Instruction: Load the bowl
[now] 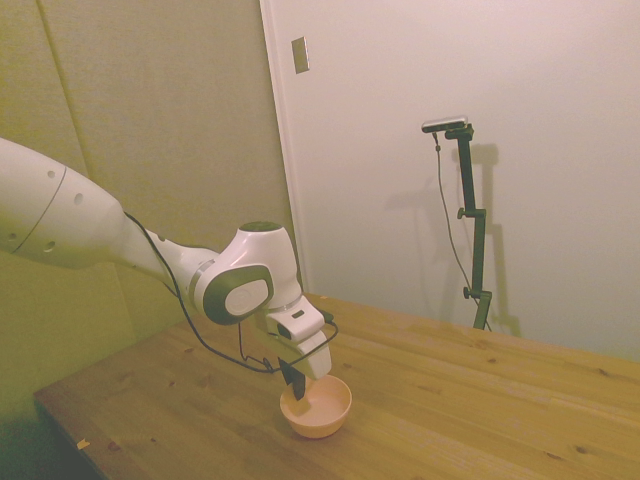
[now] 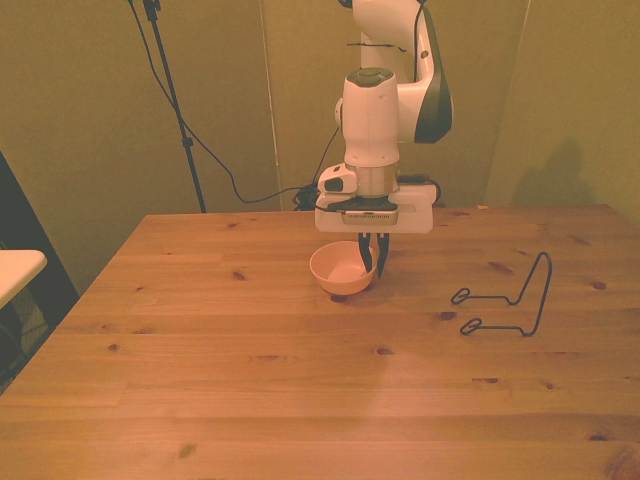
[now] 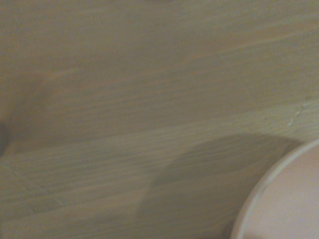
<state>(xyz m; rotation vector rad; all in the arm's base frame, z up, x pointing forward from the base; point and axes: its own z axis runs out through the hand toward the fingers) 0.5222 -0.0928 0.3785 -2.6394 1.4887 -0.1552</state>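
Bare surface lies all around the bowl; the wire rack stands well apart toward the front view's right.

White arm, grey joint cap, black cable, dark gripper fingers

Wire rack on wooden table

Blurred close-up of the wooden table, grain running across in pale and darker bands; a curved slice of the pink bowl at one corner, its light rim catching the eye; a soft dark shadow spreading on the wood just beside it
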